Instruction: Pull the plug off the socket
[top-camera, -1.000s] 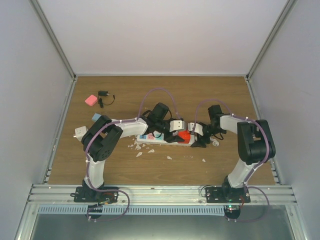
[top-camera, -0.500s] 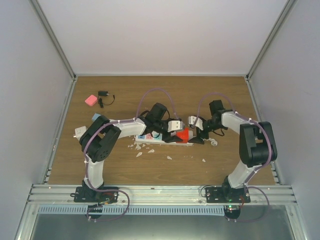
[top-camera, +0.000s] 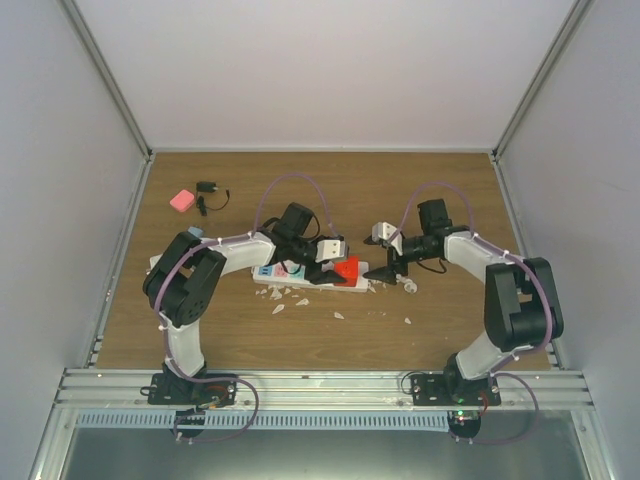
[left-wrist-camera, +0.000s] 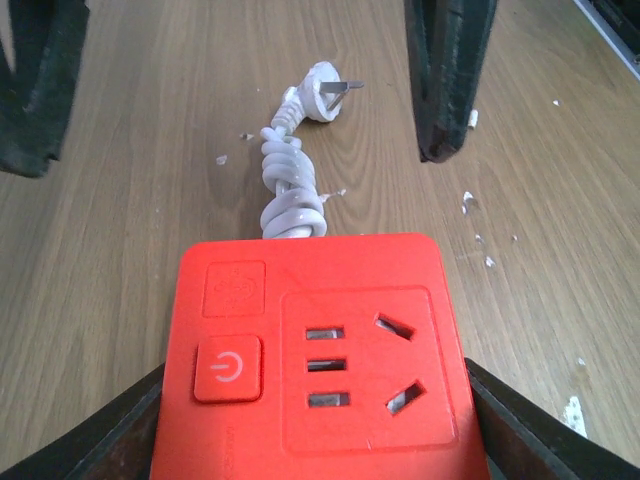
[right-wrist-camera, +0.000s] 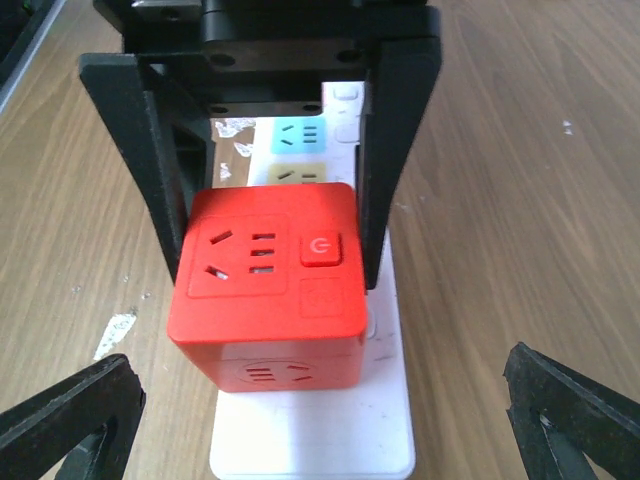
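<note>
A red cube plug (top-camera: 347, 268) with outlets and a power button sits at the right end of the long white socket strip (top-camera: 290, 277). My left gripper (top-camera: 336, 262) is shut on the cube's two sides; its black fingers (right-wrist-camera: 160, 200) flank the cube (right-wrist-camera: 265, 290) over the strip (right-wrist-camera: 320, 430). The cube is still seated. My right gripper (top-camera: 386, 273) is open and empty, to the right of the cube and apart from it. The strip's coiled white cord (left-wrist-camera: 290, 190) lies between the right fingers (left-wrist-camera: 450, 80).
Pastel outlet squares (right-wrist-camera: 300, 135) show behind the cube. White scraps (top-camera: 290, 300) litter the wood in front of the strip. A pink block (top-camera: 181, 200) and a small black charger (top-camera: 208, 189) lie at the back left. Enclosure walls stand on three sides.
My right gripper has opened a little wider and risen. My left gripper, the cube and the strip have shifted left.
</note>
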